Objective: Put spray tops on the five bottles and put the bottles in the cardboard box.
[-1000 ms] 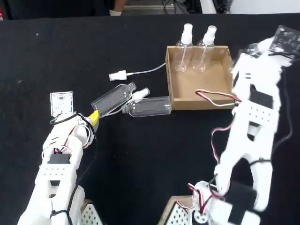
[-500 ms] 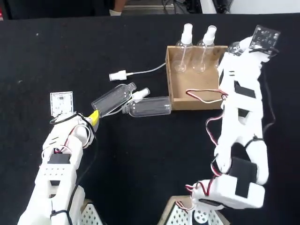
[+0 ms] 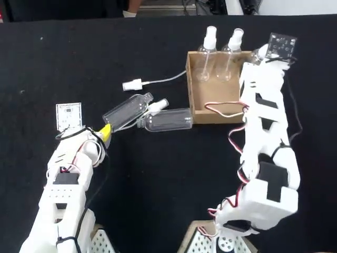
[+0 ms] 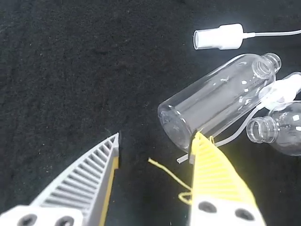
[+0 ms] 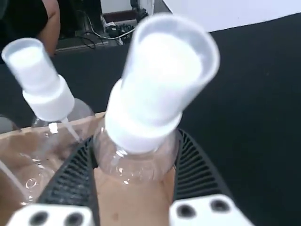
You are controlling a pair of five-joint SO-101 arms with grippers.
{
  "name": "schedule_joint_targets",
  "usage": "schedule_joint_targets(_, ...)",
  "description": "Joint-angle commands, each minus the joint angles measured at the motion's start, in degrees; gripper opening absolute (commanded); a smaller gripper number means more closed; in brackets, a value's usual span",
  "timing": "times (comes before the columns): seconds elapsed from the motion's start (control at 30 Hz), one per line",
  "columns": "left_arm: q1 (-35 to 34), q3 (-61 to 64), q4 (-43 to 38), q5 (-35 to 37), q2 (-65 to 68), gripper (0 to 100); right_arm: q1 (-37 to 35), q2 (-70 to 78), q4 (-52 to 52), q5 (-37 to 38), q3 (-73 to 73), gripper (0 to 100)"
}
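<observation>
The cardboard box (image 3: 221, 108) lies at the back right, and two capped bottles (image 3: 207, 57) (image 3: 230, 55) stand along its far wall. My right gripper (image 3: 257, 60) (image 5: 134, 181) is over the box's far right corner, shut on a third capped bottle (image 5: 141, 160) that it holds upright. One boxed bottle's spray top (image 5: 40, 77) rises beside it. Two uncapped bottles (image 3: 125, 112) (image 3: 167, 120) lie left of the box. My left gripper (image 3: 105, 132) (image 4: 156, 139) is open just short of the base of the nearer bottle (image 4: 218, 99). Two loose spray tops (image 3: 134, 84) (image 3: 158, 104) lie close by.
A small white circuit board sits on the left arm's wrist. The right arm's red and white cable (image 3: 224, 108) hangs across the box's floor. Bare black cloth stretches between the two arms at the front.
The right arm has swung left with its capped bottle, from beyond the box's right side to over its far right corner. The left arm and the lying bottles have not moved.
</observation>
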Motion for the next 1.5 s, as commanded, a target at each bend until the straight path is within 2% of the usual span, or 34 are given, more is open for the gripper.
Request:
schedule_joint_targets(0.0,0.6,-0.8,-1.0,-0.4,-1.1,24,-1.0,0.2,-4.5,0.9,-3.5,1.1)
schedule_joint_targets(0.27,0.6,-0.8,-1.0,-0.4,-1.1,24,-1.0,4.3,-8.5,0.9,-3.7,1.1)
schedule_joint_targets(0.9,0.5,-0.8,-1.0,-0.4,-1.1,24,-1.9,12.7,-8.4,1.2,-9.9,1.1)
schedule_joint_targets(1.47,0.5,-0.8,-1.0,-0.4,-1.1,24,-1.9,13.3,-8.1,1.3,-10.2,1.5)
